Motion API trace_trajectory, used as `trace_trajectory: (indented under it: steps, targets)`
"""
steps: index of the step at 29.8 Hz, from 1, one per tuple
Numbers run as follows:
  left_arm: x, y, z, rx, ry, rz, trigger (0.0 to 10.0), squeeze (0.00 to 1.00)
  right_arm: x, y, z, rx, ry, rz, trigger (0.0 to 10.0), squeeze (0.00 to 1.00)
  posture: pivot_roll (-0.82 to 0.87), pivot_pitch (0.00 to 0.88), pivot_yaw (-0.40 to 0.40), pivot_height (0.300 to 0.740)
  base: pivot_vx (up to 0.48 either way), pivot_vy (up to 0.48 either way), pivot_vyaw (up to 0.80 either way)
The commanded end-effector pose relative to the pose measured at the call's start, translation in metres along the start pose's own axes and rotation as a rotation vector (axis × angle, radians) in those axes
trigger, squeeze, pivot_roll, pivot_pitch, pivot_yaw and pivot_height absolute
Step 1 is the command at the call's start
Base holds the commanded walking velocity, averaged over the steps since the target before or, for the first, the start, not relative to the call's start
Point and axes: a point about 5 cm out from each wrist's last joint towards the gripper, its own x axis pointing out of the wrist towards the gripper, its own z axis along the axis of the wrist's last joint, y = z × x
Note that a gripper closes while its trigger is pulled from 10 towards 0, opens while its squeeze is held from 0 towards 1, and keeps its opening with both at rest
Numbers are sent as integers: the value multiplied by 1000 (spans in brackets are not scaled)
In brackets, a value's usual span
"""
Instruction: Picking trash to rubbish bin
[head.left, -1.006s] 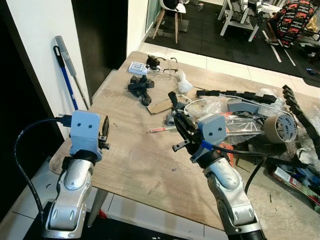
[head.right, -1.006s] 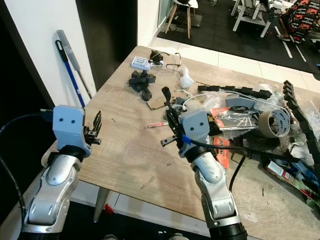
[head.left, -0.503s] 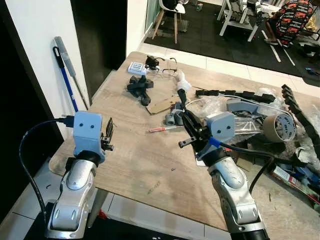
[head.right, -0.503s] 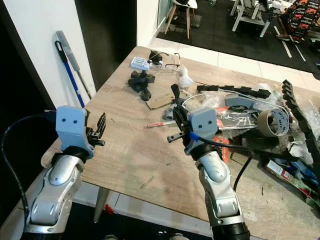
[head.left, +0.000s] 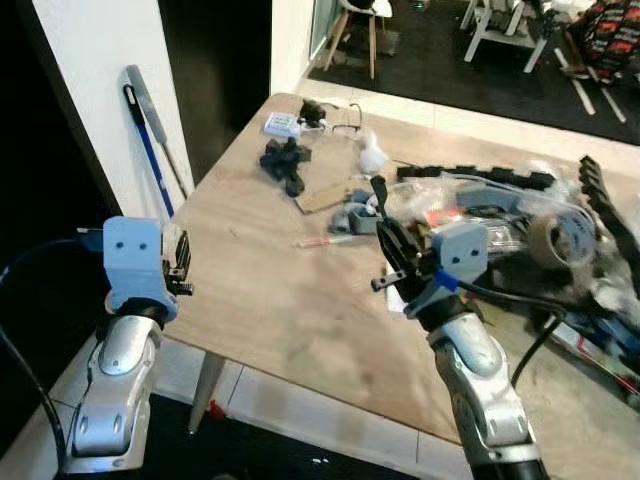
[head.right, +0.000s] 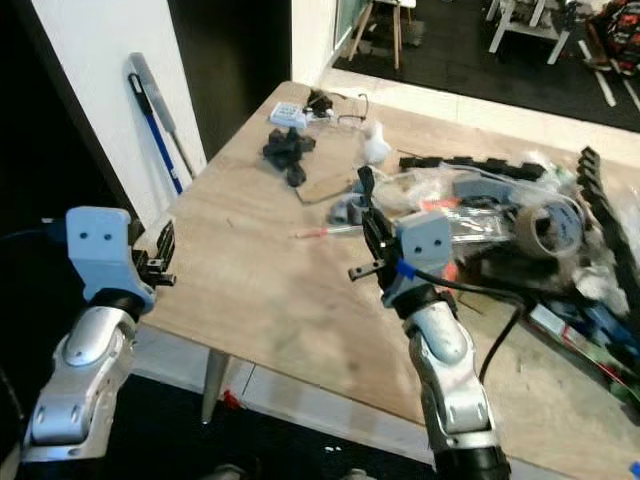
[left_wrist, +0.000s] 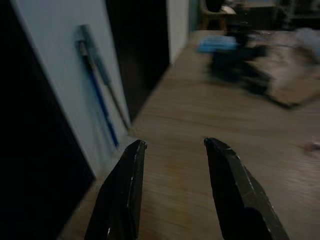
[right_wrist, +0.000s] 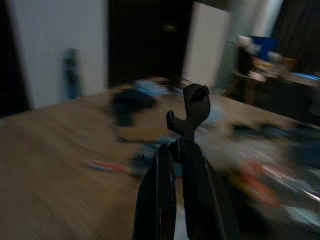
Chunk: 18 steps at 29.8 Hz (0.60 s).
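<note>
A small black hook-shaped plastic piece (right_wrist: 193, 111) sticks up above the light wooden surface (head.left: 290, 310), clamped between the closed fingers of the right pincer (head.left: 386, 240); its exact make is hard to read through the blur. Behind it lie a grey roll of tape (head.left: 557, 238) and crumpled clear plastic wrappers (head.left: 470, 215). The left pincer (left_wrist: 175, 150) hovers parted at the surface's near corner, beside a blue-handled mop (head.left: 150, 130) leaning on the white wall.

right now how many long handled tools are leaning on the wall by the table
2. A blue-handled one and a grey one lean side by side on the white wall, off the table's left edge. Their lower ends are hidden, so more could sit behind.
</note>
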Motion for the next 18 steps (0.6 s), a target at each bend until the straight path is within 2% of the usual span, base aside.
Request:
trace_trajectory:
  steps: [1, 6, 11, 18]
  targets:
    - [-1, 5, -4, 6, 20, 10, 10000, 0, -3, -2, 0, 8, 5, -13, 10000, 0, -25, 128, -67, 740, -341, 0, 0]
    - [0, 4, -4, 7, 29, 1, 10000, 0, -4, -3, -1, 21, 12, -22, 10000, 0, -26, 133, -65, 740, -68, 0, 0]
    - [0, 3, -12, -43, 55, -28, 10000, 0, -8, -4, 0, 22, 24, -21, 10000, 0, -42, 145, -68, 740, 0, 0, 0]
    - [-5, -10, -14, -48, 77, -92, 10000, 0, -13, -7, -5, 59, 54, -66, 10000, 0, -44, 155, -63, 740, 0, 0, 0]
